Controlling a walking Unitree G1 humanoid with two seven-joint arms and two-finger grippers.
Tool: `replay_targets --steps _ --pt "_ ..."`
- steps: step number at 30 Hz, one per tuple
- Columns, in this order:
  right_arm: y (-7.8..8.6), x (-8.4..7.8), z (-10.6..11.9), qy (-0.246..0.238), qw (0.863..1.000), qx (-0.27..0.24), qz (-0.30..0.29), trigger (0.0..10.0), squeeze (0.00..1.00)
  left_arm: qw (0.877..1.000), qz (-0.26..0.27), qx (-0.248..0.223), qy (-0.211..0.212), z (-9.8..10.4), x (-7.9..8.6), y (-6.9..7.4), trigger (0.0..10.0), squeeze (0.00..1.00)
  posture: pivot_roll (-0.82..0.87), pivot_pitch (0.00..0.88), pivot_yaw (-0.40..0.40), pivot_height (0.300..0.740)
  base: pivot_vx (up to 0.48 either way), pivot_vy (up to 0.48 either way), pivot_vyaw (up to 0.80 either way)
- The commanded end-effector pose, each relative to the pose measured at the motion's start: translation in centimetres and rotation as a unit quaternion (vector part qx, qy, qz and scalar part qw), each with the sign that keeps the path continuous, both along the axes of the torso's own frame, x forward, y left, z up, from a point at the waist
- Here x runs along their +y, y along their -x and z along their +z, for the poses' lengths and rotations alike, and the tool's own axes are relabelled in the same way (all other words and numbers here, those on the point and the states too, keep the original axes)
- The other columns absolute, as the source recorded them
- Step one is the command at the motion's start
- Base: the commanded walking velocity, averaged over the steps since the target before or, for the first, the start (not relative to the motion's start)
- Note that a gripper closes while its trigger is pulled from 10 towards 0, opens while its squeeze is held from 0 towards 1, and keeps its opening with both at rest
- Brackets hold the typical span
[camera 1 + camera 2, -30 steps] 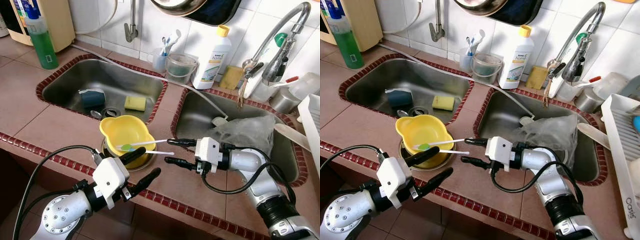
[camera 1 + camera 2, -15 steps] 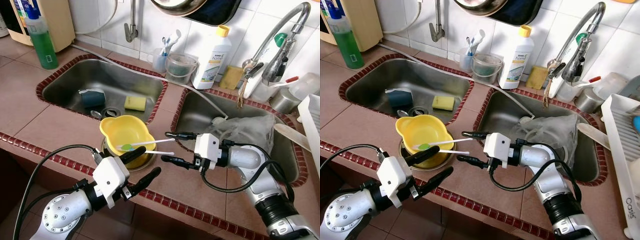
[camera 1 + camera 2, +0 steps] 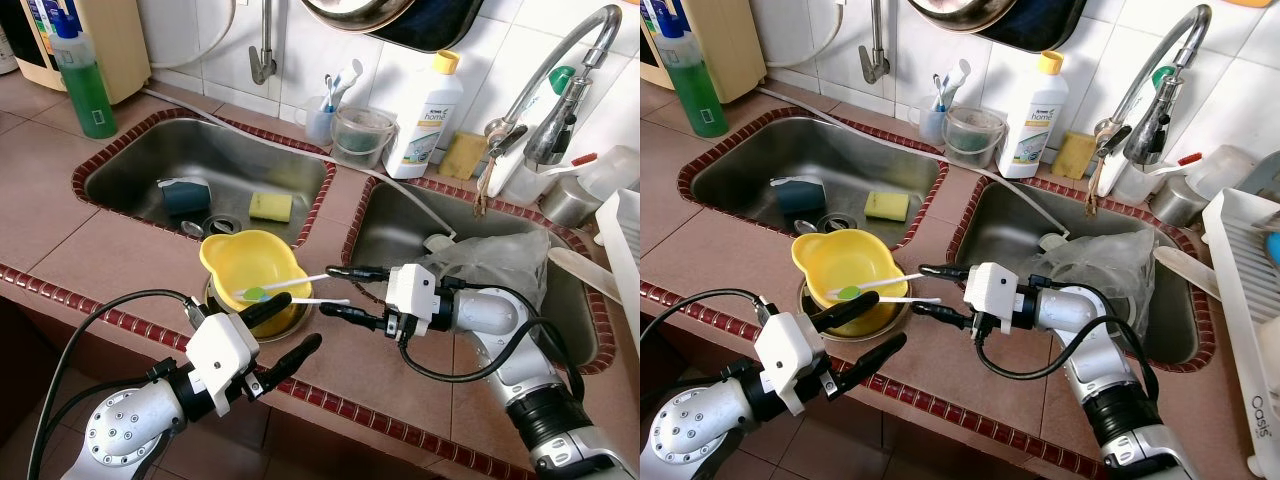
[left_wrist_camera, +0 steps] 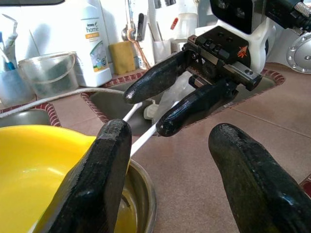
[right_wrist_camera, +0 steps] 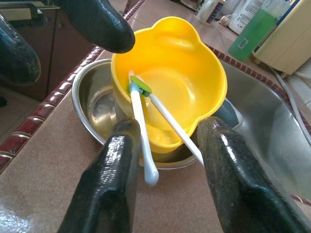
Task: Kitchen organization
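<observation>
Counter scene, left eye view: right gripper (image 3: 338,292) has crept toward 9 o'clock over the last second, fingers spread, tips now bracketing the ends of two white utensil handles (image 3: 318,290) that stick out at 3 o'clock of the yellow bowl (image 3: 250,267); likely lining up a pinch, nothing gripped yet. Bowl sits nested in a steel bowl (image 3: 297,320) on the tiled counter (image 3: 100,260), at 6 o'clock of the left sink (image 3: 110,180). Left gripper (image 3: 283,335) unchanged, spread, hovering at 6 o'clock of the bowl, holding nothing. Right eye view: same layout, adds dish rack (image 3: 1240,280) at far 3 o'clock. Left wrist view: shows handles passing between the right gripper's fingers, contact unclear. Right wrist view: reveals the green utensil head (image 5: 139,86) resting inside the bowl, and both handles lying between the spread fingers.
</observation>
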State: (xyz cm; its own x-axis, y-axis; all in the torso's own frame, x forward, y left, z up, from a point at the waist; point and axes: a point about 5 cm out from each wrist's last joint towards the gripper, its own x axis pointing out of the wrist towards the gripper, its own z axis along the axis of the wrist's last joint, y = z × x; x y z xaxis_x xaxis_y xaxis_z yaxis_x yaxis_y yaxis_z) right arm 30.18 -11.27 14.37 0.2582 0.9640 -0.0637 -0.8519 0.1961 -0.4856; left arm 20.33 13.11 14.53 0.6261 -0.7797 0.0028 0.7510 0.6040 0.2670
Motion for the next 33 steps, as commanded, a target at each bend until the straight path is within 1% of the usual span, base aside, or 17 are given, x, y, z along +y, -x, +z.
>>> replay_targets --steps 1,7,8,12,14,26,33 --pt "-0.3 -0.4 0.3 0.001 1.000 -0.002 -0.006 0.0 0.00 1.000 -0.002 -0.004 -0.001 0.0 -0.2 0.1 10.0 0.00 0.18 0.064 -0.151 0.740 0.000 0.000 0.00" --pt "-0.2 -0.6 0.1 0.007 1.000 0.002 -0.006 0.0 0.00 1.000 -0.002 -0.005 -0.001 0.1 -0.2 0.2 10.0 0.00 0.18 0.070 -0.153 0.740 0.000 0.000 0.00" --pt "-0.2 -0.6 0.0 0.008 1.000 0.002 -0.006 0.6 0.00 1.000 -0.001 -0.003 0.001 0.1 -0.2 0.1 10.0 0.00 0.18 0.070 -0.153 0.740 0.000 0.000 0.00" --pt "-0.2 -0.6 0.0 0.009 1.000 0.003 -0.004 0.4 0.00 1.000 0.000 -0.003 0.002 0.1 -0.2 0.1 10.0 0.00 0.18 0.073 -0.152 0.740 0.000 0.000 0.00" --pt "-0.2 -0.6 0.0 0.010 1.000 0.004 -0.002 0.0 0.00 1.000 0.000 -0.004 0.002 0.1 -0.2 0.2 10.0 0.00 0.17 0.075 -0.152 0.740 0.000 0.000 0.00" --pt "0.0 -0.6 0.1 0.010 1.000 0.005 0.006 0.0 0.00 1.000 0.001 -0.003 0.006 0.2 -0.2 0.1 10.0 0.00 0.17 0.078 -0.152 0.740 0.000 0.000 0.00" --pt "-0.2 -0.4 1.4 -0.015 1.000 -0.006 0.003 0.0 0.00 1.000 0.003 -0.004 0.006 0.3 0.0 -0.1 10.0 0.00 0.17 0.071 -0.149 0.740 0.000 0.000 0.00"
